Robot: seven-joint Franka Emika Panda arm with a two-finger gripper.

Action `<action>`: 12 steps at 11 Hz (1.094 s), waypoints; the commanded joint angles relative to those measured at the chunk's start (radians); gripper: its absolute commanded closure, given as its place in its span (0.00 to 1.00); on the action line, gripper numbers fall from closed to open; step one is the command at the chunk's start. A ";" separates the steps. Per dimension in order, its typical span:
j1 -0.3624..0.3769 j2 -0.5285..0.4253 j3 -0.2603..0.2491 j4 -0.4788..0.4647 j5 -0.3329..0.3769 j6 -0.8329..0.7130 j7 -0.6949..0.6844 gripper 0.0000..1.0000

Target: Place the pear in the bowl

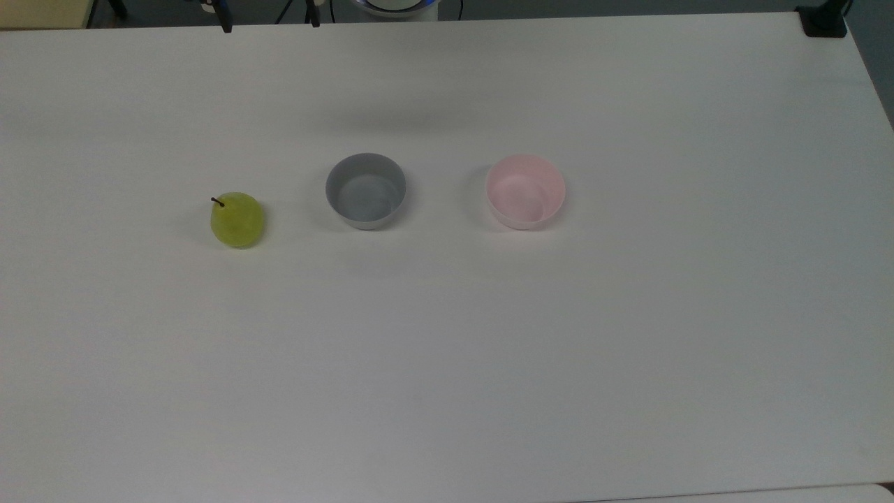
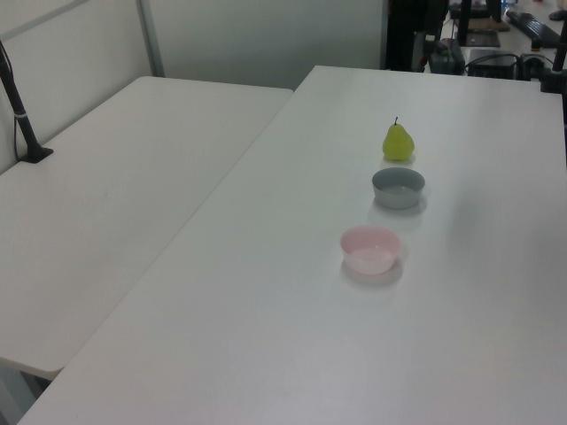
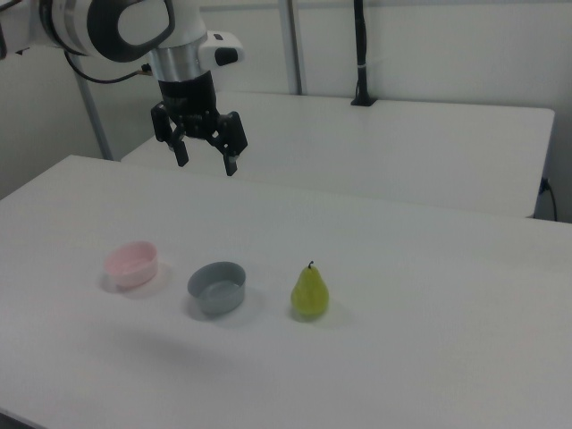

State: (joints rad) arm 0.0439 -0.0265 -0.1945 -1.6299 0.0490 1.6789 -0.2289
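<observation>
In the right view the tool [image 3: 205, 153], fingers spread and empty, hangs high above the counter [image 3: 429, 295]; the upright pear [image 3: 310, 292] lies toward its 5 o'clock.

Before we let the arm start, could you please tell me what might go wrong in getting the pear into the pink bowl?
1. The grey plastic bowl stands between the yellow-green pear and the pale pink plastic bowl, so the pear could be dropped in the wrong one, or a low carry could knock it.
2. The pear stands upright on a rounded base; an off-centre grasp by the open gripper may tip or roll it.
3. The pink bowl looks light and might slide on the white table.
</observation>
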 commanded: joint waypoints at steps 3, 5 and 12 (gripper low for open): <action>0.002 -0.007 0.014 -0.013 0.005 -0.016 0.010 0.00; 0.002 -0.007 0.014 -0.013 0.005 -0.016 0.010 0.00; -0.024 0.002 0.010 -0.008 -0.006 -0.018 -0.177 0.00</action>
State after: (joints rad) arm 0.0406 -0.0241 -0.1837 -1.6343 0.0486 1.6788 -0.2603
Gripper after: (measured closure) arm 0.000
